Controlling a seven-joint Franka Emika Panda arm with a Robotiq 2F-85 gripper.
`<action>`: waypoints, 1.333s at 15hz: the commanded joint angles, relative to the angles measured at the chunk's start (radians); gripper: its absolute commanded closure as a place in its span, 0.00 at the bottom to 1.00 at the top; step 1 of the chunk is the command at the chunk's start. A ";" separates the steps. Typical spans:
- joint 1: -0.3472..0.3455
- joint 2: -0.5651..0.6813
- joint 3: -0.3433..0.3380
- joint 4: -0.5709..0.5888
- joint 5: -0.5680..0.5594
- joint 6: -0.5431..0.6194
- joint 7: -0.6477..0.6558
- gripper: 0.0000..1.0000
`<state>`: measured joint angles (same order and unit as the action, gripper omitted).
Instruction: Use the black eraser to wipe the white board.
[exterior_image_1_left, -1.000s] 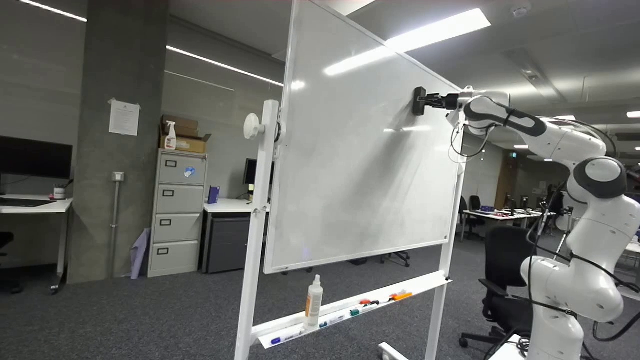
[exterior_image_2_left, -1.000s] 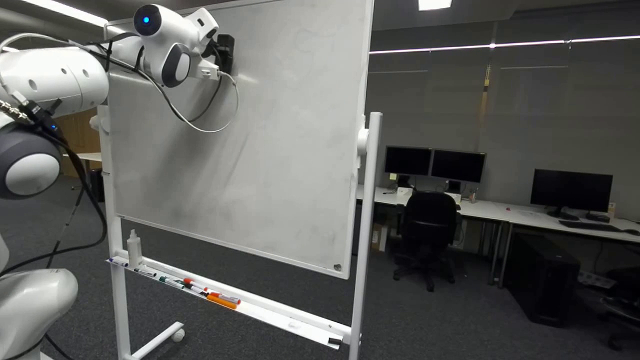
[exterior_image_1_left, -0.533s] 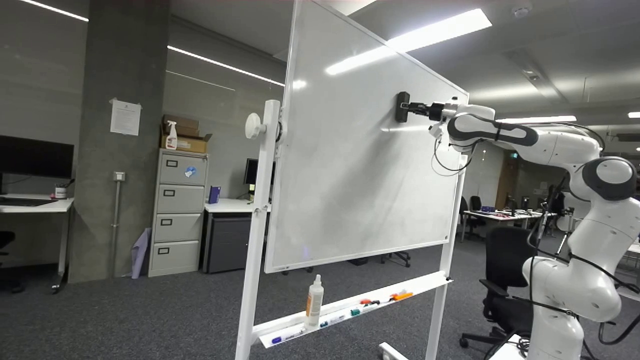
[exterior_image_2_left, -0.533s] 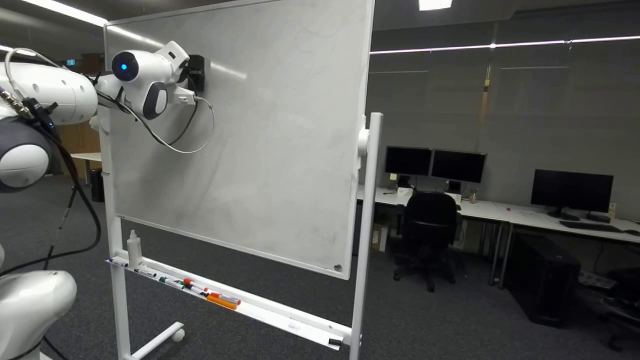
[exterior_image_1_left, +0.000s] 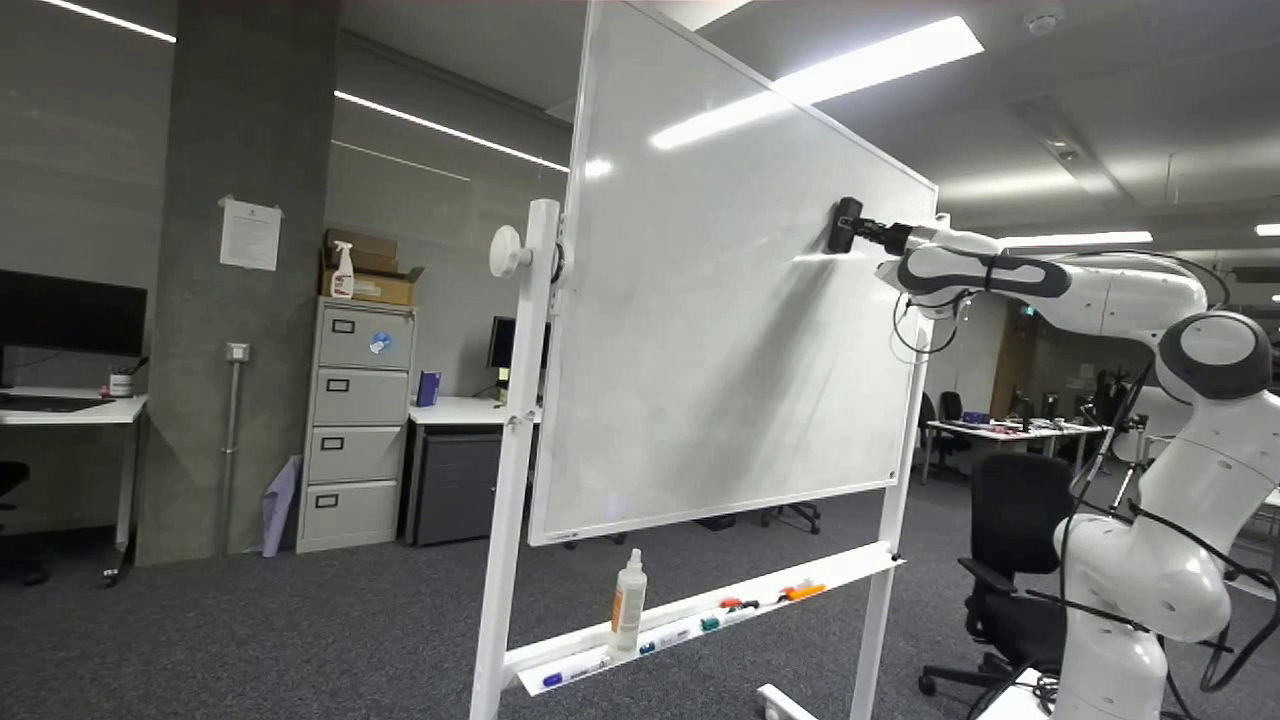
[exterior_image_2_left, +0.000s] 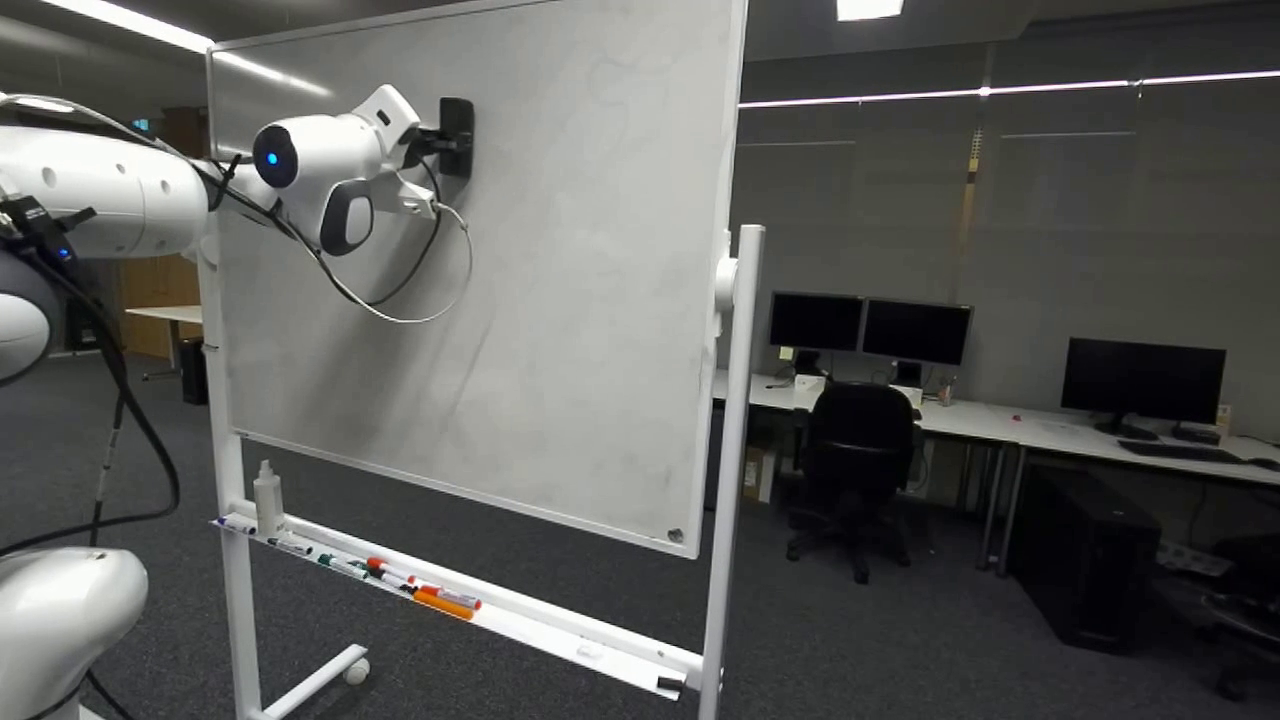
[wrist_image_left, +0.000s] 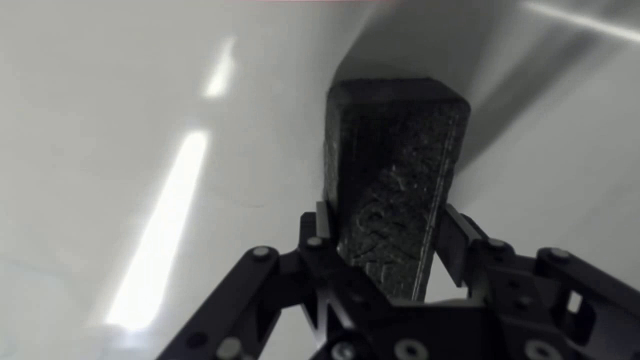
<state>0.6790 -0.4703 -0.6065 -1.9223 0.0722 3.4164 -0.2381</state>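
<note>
The black eraser is held upright, slightly tilted, at the upper right part of the white board in an exterior view. It also shows against the board's upper left-middle part, with the board's surface in front view. My gripper is shut on the eraser. In the wrist view the fingers sit on both long sides of the eraser. The eraser appears to lie against the board; its wiping face is hidden. The board shows faint grey smudges and lamp reflections.
The stand's tray below the board bears a white bottle and several markers. A small dark object lies at the tray's end. A cable loop hangs from the wrist. A black chair stands behind the arm.
The eraser in my gripper moved left and down along the board, then back to the right, ending slightly lower than a second ago. The grip stayed the same.
</note>
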 joint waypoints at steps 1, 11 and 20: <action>-0.099 0.048 -0.058 0.085 0.078 0.010 0.042 0.70; -0.200 0.111 -0.031 0.065 0.179 0.049 0.081 0.70; 0.003 0.023 0.050 0.017 0.056 -0.011 0.056 0.70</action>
<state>0.6095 -0.4092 -0.5661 -1.8711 0.1679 3.4213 -0.1640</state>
